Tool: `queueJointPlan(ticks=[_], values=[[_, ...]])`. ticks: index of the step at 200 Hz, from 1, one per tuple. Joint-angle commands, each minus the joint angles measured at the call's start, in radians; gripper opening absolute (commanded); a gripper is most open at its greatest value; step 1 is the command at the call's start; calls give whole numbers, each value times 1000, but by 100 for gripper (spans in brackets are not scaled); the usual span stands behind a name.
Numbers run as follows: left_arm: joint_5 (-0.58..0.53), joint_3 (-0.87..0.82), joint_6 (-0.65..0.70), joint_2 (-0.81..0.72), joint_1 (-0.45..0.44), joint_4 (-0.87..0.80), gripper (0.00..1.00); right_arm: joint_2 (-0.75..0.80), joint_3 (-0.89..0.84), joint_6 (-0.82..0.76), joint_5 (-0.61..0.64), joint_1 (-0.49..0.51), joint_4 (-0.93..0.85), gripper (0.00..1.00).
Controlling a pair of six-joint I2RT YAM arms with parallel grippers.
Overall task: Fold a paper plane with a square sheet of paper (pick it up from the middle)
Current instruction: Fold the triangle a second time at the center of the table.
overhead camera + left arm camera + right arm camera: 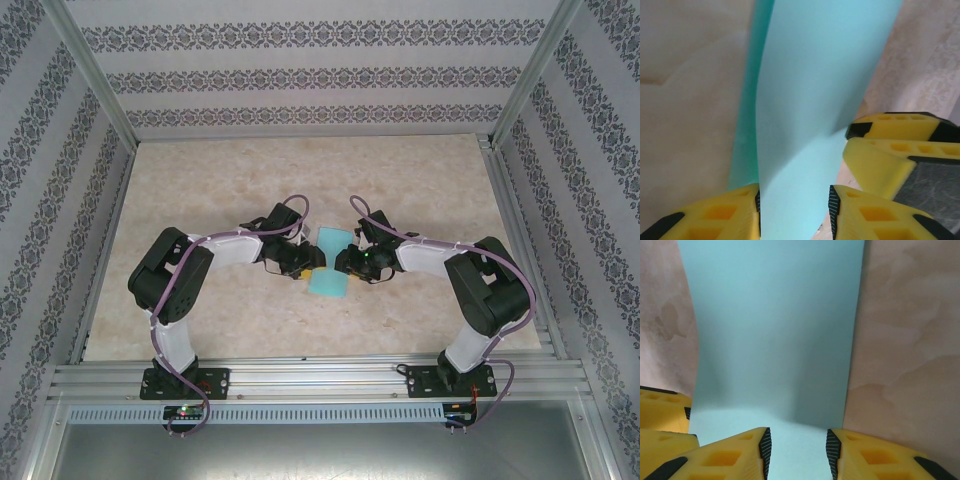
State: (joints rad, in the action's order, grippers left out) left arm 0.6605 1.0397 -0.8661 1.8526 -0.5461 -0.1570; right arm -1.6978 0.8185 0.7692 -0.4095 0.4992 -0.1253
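Watching the square sheet of paper [330, 282] curling over the middle of the table [200, 180]. Finding the left gripper [302, 270] and right gripper [346, 262] facing each other there, fingers partly apart, paper running between each pair; not managing to tell whether clamping.

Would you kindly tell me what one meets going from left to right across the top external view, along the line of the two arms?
left arm → left gripper → square sheet of paper → right gripper → right arm
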Motion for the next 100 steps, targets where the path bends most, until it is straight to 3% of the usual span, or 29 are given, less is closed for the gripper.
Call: queueJointPlan(ticks=[1,37,100], values=[[14,22,-14,-9,0,27,40,-35,-45,24,30,-4,-50,39],[14,10,-27,-8,14,54,35,-16,-54,44,8,-4,-8,40],[80,28,-1,6,47,76,12,126,-77,99,-4,-18,57,47]])
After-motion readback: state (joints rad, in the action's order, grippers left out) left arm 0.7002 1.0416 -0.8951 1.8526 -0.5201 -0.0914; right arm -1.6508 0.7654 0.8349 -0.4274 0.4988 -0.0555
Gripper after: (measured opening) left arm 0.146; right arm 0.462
